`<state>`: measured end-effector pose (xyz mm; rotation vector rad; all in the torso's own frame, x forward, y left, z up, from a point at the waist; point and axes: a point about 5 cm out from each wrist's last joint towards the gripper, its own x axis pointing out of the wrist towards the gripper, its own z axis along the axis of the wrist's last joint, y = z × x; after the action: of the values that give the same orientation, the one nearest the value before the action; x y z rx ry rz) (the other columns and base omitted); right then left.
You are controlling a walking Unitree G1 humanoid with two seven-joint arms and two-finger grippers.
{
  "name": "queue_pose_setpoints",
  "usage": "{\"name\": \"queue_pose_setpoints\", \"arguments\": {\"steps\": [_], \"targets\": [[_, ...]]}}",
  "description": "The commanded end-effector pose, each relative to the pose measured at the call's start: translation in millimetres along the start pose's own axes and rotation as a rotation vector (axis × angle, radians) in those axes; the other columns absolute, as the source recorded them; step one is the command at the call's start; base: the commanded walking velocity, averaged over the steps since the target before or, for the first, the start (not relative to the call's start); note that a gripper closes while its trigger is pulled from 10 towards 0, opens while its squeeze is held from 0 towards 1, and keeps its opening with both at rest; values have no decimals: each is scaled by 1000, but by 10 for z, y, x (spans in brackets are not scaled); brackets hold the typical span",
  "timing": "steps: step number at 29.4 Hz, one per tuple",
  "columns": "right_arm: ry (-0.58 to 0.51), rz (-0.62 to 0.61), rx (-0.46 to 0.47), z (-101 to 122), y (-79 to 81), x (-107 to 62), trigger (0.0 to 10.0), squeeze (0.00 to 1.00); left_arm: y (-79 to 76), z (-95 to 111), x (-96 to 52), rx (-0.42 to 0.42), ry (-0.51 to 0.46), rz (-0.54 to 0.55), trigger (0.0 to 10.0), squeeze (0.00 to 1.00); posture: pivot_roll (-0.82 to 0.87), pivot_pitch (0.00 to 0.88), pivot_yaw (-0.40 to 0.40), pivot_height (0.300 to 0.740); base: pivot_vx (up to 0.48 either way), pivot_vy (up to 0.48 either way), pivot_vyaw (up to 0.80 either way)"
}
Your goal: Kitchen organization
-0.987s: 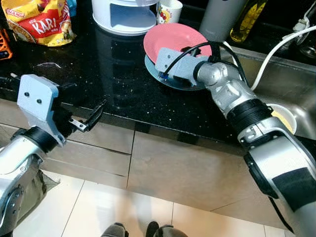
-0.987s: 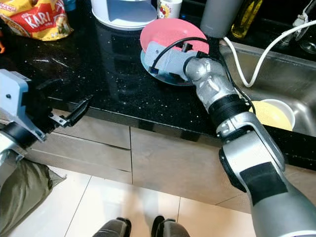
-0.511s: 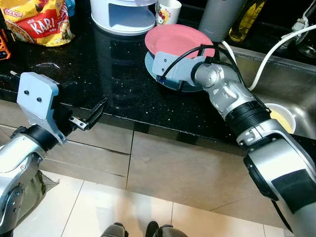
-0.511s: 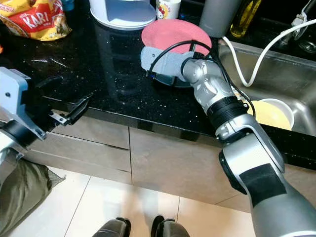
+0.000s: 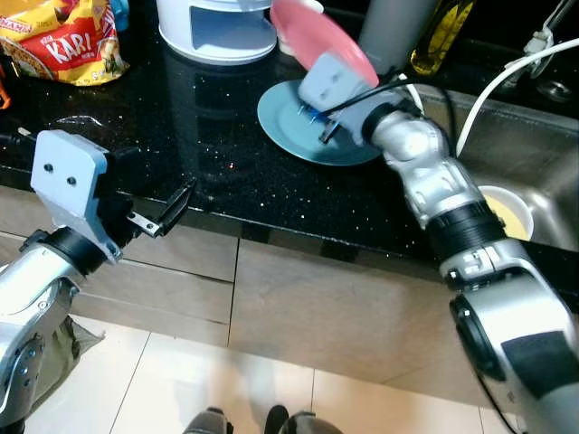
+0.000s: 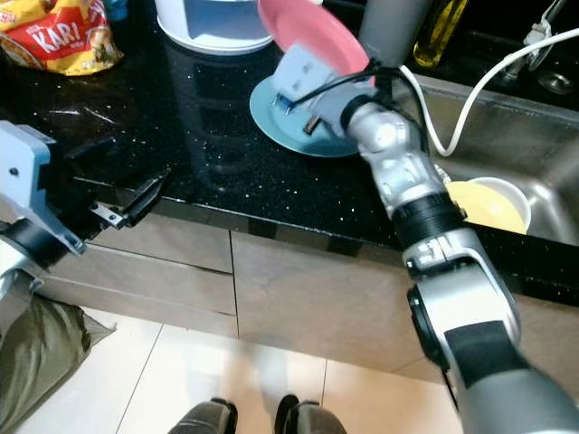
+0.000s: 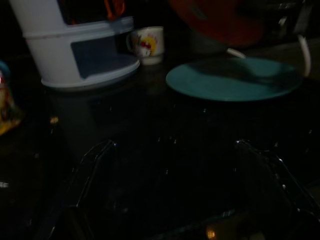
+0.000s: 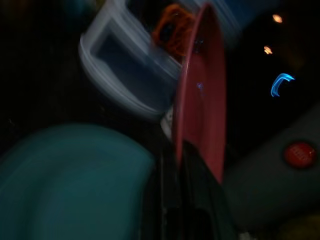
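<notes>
Motion blur is smearing the right wrist view: the pink plate (image 8: 200, 85), the teal plate (image 8: 70, 175) and the white container (image 8: 120, 75) behind them are all showing soft edges. The right gripper (image 8: 181, 150) is appearing there as a dark mass against the pink plate's rim, its two fingers not separable. In the head views the wrist housing is covering that gripper, and the upper frame edge is cutting the pink plate (image 5: 317, 32), the white container (image 5: 215, 27) and the snack bag (image 5: 63, 36). Darkness is obscuring the left wrist view, where the left gripper's fingers (image 7: 92, 160) are showing only as faint outlines.
</notes>
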<state>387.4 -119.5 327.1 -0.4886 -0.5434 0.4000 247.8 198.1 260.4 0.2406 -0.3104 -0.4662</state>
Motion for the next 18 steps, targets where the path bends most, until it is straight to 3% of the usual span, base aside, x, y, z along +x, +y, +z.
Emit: {"name": "queue_pose_setpoints", "arguments": {"steps": [1,2,3,4,6,7,9,14,18], "targets": [[-131,-27,219,114,-129,-104,0,0,-28,-15,23,-7,-7,-16,10000,0,177,122,-101,740,0,0,0],[-207,-13,353,164,-156,-174,0,0,-30,-9,38,-8,-13,-20,10000,0,173,121,-99,740,0,0,0],[-207,-13,353,164,-156,-174,0,0,-30,-9,38,-8,-13,-20,10000,0,173,121,-99,740,0,0,0],[-268,5,439,205,-168,-231,0,0,-31,-4,48,-10,-18,-24,10000,0,173,121,-99,740,0,0,0],[-386,42,615,273,-176,-376,5412,0,-32,7,76,-13,-29,-31,10000,0,163,119,-89,740,0,0,0],[-420,42,675,279,-185,-430,10000,0,-34,13,91,-16,-35,-34,10000,0,160,119,-86,740,0,0,0],[-448,45,726,280,-185,-483,10000,0,-38,19,107,-19,-41,-37,10000,0,159,118,-86,740,0,0,0],[-514,33,869,268,-183,-637,10000,0,-72,32,177,-29,-61,-66,10000,0,150,117,-78,740,0,0,-800],[-497,39,874,232,-201,-675,10000,0,-96,36,221,-32,-72,-84,10000,0,147,112,-79,740,0,0,-800]]}}
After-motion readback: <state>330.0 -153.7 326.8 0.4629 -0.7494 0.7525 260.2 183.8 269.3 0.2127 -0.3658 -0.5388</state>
